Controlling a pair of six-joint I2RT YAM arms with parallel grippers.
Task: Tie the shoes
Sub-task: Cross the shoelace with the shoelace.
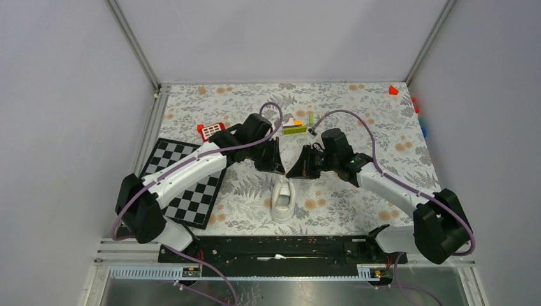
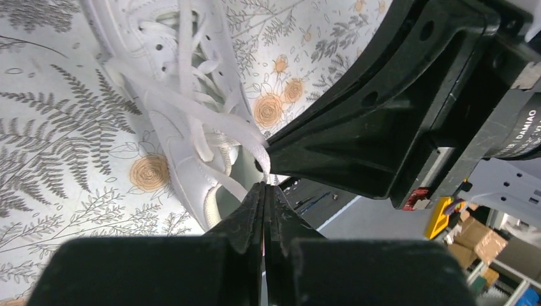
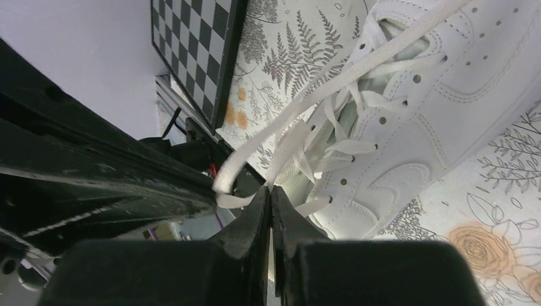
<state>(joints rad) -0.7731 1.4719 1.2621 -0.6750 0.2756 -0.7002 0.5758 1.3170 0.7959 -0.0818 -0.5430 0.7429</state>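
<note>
Your left gripper (image 2: 265, 191) is clamped tight on a white lace (image 2: 191, 108). Your right gripper (image 3: 270, 193) is pinched closed on another strand. Both hang just above the sneaker (image 1: 283, 199), which sits on the floral table (image 1: 357, 108) between the arms, to the right of the checkerboard mat (image 1: 185, 185). The only readable writing is "DAMIAO" on the right arm's motor housing (image 2: 520, 131), seen from the left wrist.
</note>
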